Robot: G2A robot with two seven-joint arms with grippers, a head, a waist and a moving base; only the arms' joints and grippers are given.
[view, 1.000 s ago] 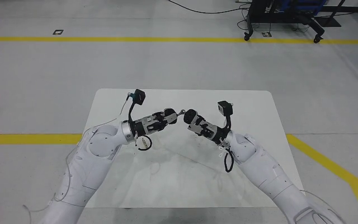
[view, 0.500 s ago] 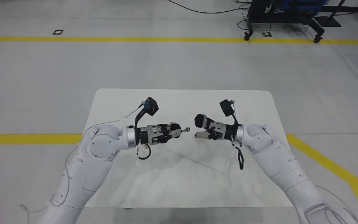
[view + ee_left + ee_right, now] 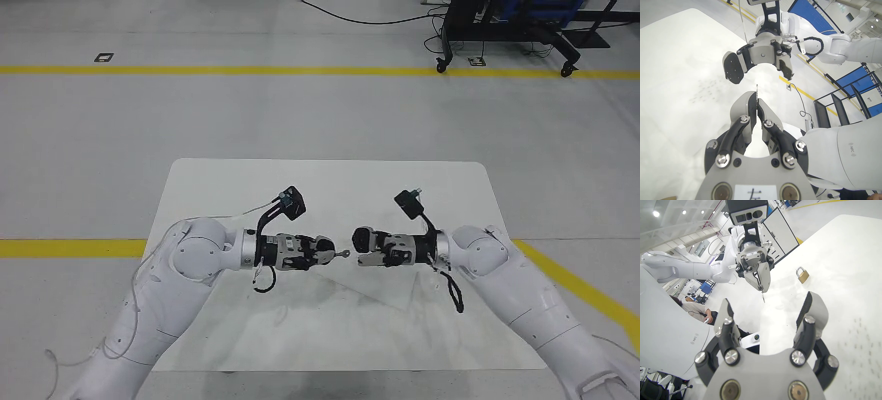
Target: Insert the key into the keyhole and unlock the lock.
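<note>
Key [image 3: 757, 90] pinched between its closed fingers, the left claw [image 3: 756, 98] hung above the white surface [image 3: 420, 190], the key's round head sticking out past the tips toward the right claw [image 3: 767, 298]. That claw faced it head-on, just short of the key's head, its fingers spread wide and holding nothing. Lock [image 3: 803, 275], a small brass padlock, sat on the surface off to one side of the left claw, shackle shut, touched by neither claw.
</note>
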